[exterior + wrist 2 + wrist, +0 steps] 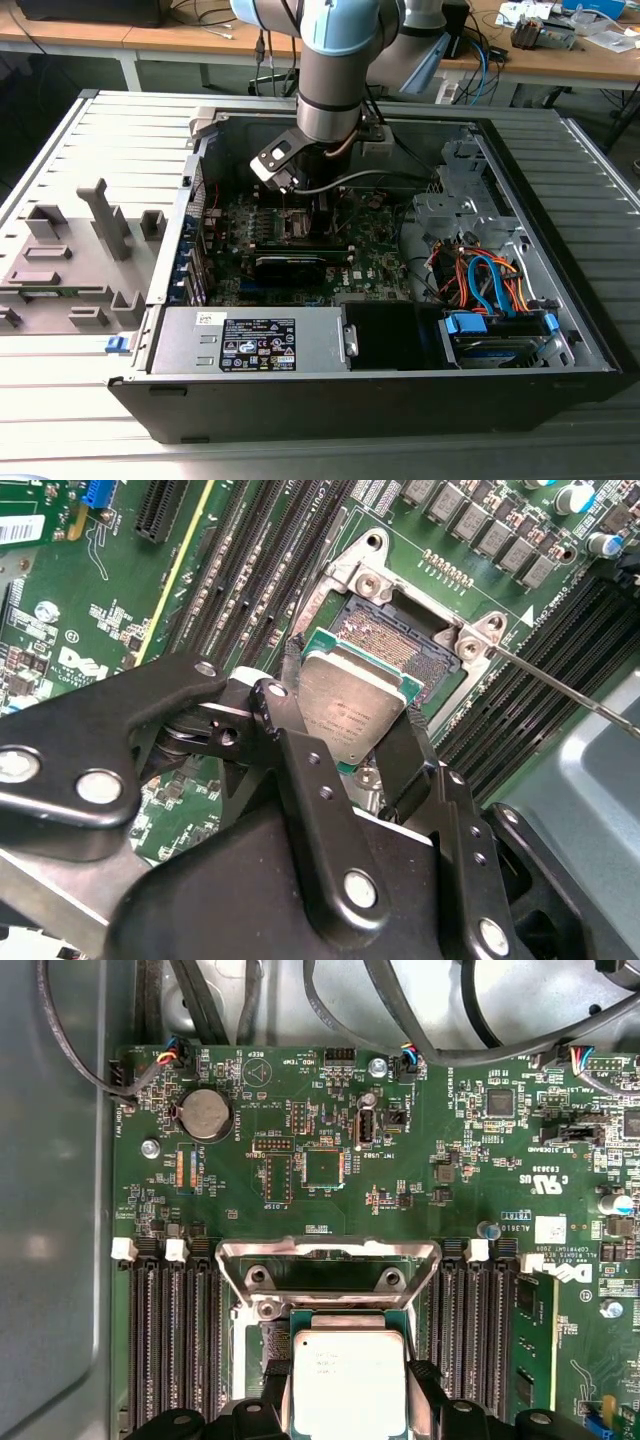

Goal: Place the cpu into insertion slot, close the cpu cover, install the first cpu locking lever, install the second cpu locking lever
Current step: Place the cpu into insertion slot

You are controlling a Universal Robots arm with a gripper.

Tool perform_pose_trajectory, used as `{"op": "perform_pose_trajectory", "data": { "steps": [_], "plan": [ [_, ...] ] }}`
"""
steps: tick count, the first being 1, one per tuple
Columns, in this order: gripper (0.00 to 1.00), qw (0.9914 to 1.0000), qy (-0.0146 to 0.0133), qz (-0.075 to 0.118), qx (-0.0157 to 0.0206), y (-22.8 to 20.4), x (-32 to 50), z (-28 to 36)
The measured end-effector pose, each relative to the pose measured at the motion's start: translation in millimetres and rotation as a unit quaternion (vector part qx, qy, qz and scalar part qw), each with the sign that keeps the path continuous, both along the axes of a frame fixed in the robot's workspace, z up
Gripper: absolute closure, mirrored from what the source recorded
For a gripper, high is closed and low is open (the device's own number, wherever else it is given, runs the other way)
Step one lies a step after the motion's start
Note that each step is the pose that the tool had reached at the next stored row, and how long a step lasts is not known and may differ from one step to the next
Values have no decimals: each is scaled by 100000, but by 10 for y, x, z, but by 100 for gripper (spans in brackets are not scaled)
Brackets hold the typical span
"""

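The grey slatted bench (70, 150) carries an open black computer case (400, 400) lying on its side. Inside the case are the green motherboard (385, 255), a silver power supply (250, 340) with a black-and-white printed label (257, 358), and a drive bay with blue and orange cables (490, 280). The arm (330, 80) reaches down into the case over the board.

In the first wrist view the board has fine white lettering all over it, a white sticker (550, 1230) and a round coin battery (205, 1113). Long black memory slots (165, 1340) flank the socket on both sides.

The cpu cover (328, 1252) stands lifted off the insertion slot (400, 645), whose pin field lies bare. A thin lever rod (570, 690) sticks out beside it, unlatched.

The pincer (352, 705) is clenched on the cpu (350, 710), with black fingers (290, 680) on two opposite edges. The cpu, faint print on its grey top, hangs tilted and partly over the slot. I cannot tell whether they touch.
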State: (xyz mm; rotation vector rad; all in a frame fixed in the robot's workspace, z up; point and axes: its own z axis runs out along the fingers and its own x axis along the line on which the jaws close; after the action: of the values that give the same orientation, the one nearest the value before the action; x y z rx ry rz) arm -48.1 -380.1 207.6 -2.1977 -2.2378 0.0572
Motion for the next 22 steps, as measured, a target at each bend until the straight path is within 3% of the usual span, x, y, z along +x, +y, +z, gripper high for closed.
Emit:
{"op": "perform_pose_trajectory", "data": {
  "steps": [5,10,15,22],
  "plan": [
    [45,100000,-3,1,-4,2,0,-13],
    [45,100000,2,-1,-9,36,-8,-15],
    [45,100000,-41,-5,-5,42,-121,-16],
    [45,100000,-46,2,-6,101,-123,-20]
  ]
}}
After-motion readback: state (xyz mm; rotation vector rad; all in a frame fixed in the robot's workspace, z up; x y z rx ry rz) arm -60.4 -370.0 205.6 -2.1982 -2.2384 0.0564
